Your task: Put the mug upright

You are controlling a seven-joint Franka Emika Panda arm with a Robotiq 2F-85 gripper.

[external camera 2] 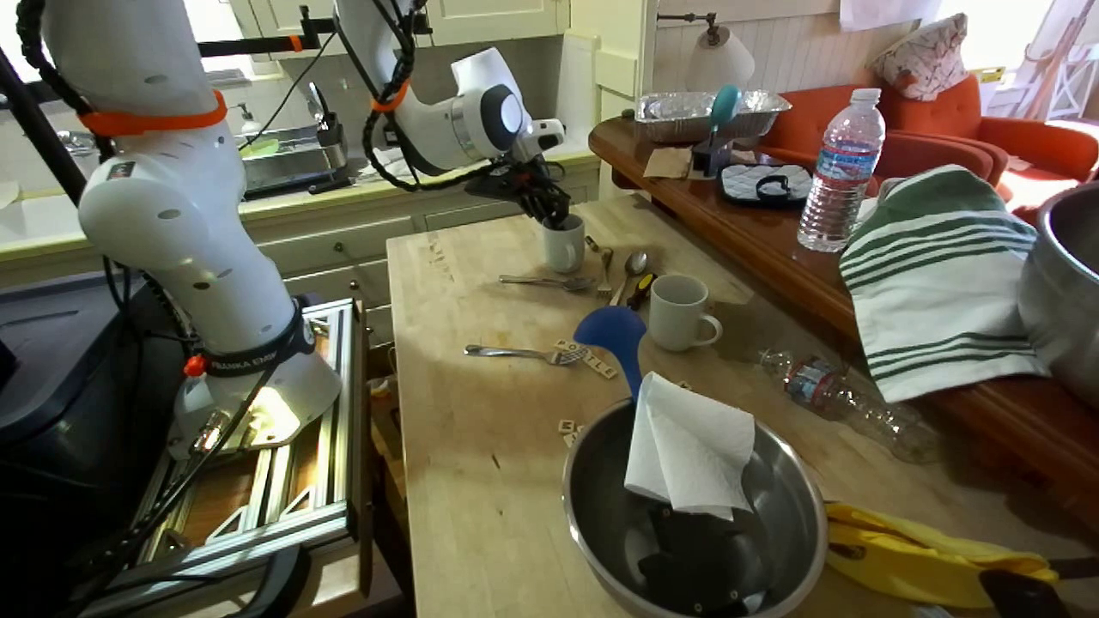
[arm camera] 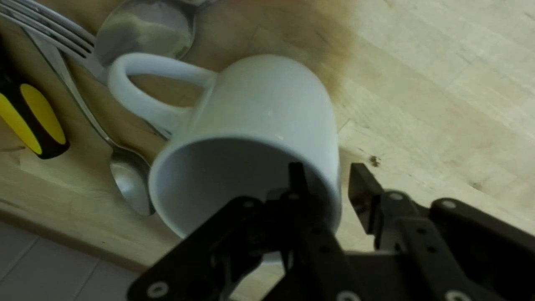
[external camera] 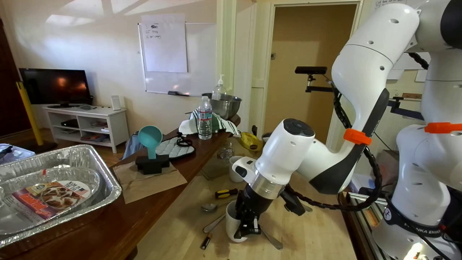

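One white mug (arm camera: 267, 104) with a loop handle stands upright on the desk (external camera 2: 481, 429), mouth upward; one gripper (arm camera: 328, 175) straddles its wall with two fingers spread, one inside the mouth, one outside; a gap shows between the outer finger and the wall, while contact of the inner finger cannot be confirmed; beside the mug lie one fork (arm camera: 54, 31) and two spoons (arm camera: 129, 179); one yellow-and-black tool handle (arm camera: 39, 117) lies past them. In an exterior view, a second mug (external camera 2: 674, 313), likewise white, upright and handled, stands near one blue ladle (external camera 2: 611, 330); a second fork (external camera 2: 515, 352) lies with its tines at a row of letter tiles (external camera 2: 598, 363), too small to count; one metal bowl (external camera 2: 786, 515) holds one folded white paper (external camera 2: 691, 446) and dark contents that cannot be identified. One bottle (external camera 2: 843, 176) stands upright on the dark wooden counter (external camera: 144, 209); a second bottle (external camera 2: 846, 408) lies on the desk; the counter also carries one striped towel (external camera 2: 944, 283), one pot holder (external camera: 175, 148), one teal scoop (external camera: 150, 139) in one black stand (external camera: 153, 165), two foil trays (external camera: 108, 177), the smaller inside the larger, and a second metal bowl (external camera: 231, 107).
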